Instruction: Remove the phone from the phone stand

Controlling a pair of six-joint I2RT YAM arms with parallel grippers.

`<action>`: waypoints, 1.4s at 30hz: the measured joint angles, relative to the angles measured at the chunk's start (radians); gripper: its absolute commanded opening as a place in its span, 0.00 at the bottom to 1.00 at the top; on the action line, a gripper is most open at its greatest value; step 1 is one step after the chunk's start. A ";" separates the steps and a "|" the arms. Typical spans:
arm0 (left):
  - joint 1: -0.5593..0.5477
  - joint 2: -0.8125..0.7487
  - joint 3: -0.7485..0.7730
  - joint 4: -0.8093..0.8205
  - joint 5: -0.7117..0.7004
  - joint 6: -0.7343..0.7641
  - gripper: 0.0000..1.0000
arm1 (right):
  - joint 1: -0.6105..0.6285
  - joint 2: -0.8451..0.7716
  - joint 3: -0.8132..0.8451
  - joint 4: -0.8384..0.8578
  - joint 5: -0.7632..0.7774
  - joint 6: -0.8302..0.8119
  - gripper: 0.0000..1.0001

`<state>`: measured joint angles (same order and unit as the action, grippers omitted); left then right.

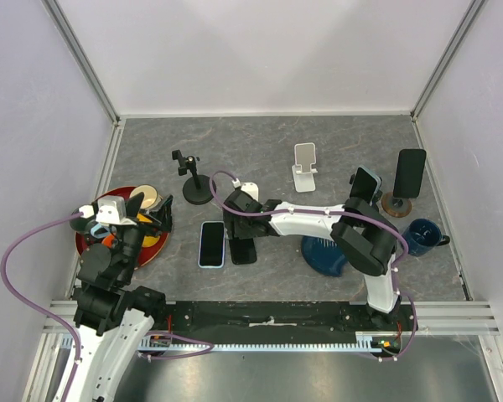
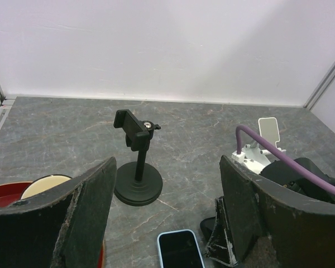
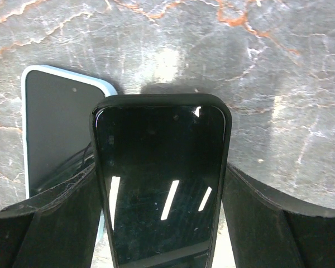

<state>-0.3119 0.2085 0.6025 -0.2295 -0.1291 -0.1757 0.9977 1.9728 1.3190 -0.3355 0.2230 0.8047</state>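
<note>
1. The right tool (image 3: pixel 161 184) is closed on the black phone (image 3: pixel 156 145), one finger on each long edge. The top of the phone sticks out beyond the fingertips
2. The phone is off any stand. It sits at mid-desk (image 1: pixel 318 142), near the front, and the black stand (image 1: pixel 193 180) and the white stand (image 1: pixel 304 167) behind it both hold nothing
3. Key relation: the phone's long axis runs near to far, in line with the tool's reach. A blue phone (image 3: pixel 56 134) lies flat just to its left, parallel to it
4. From the wrist view the black phone covers the blue phone's right edge. I judge it is held a little above the desk, though I cannot tell whether any part of it touches
5. The removal looks done, so what remains is probably setting the phone down. It should go straight down or slightly right, so it lands beside the blue phone and not on it
6. The left tool (image 2: pixel 166 190) is wide open and holds nothing. It sits at the left over a red plate (image 1: pixel 88 243), farther from the phone than the right arm, which is the one placed to act
</note>
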 measured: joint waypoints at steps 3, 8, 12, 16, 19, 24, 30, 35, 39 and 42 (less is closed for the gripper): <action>0.000 0.000 0.000 0.000 0.000 0.000 0.81 | 0.000 -0.017 -0.025 0.000 0.016 0.006 0.75; 0.000 0.000 0.000 0.000 0.000 0.000 0.81 | 0.000 -0.023 -0.034 0.000 0.022 0.006 0.86; 0.000 0.000 -0.001 0.000 0.000 0.000 0.80 | 0.000 -0.022 -0.032 0.000 0.015 -0.005 0.97; 0.000 0.000 -0.001 0.000 0.000 0.000 0.80 | 0.000 -0.022 -0.028 -0.006 0.015 -0.023 0.98; 0.000 0.000 -0.001 0.000 0.000 0.000 0.80 | 0.000 -0.022 -0.027 -0.006 0.014 -0.034 0.98; 0.000 0.000 -0.001 0.000 0.000 0.000 0.80 | 0.000 -0.028 -0.024 -0.032 0.016 -0.076 0.98; 0.000 0.000 -0.001 0.000 0.000 0.000 0.80 | -0.008 -0.066 0.081 -0.138 0.085 -0.222 0.98; 0.000 0.000 -0.002 0.000 0.000 0.000 0.80 | -0.040 -0.219 0.147 -0.163 0.225 -0.363 0.98; -0.003 0.000 -0.003 0.000 0.000 0.000 0.80 | -0.175 -0.356 0.143 -0.193 0.247 -0.415 0.98; -0.010 0.000 -0.004 0.000 0.000 0.000 0.80 | -0.296 -0.448 0.119 -0.216 0.266 -0.455 0.98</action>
<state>-0.3218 0.2085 0.5987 -0.2298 -0.1295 -0.1757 0.7013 1.5246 1.4380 -0.5514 0.4885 0.3492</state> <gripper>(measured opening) 0.807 0.982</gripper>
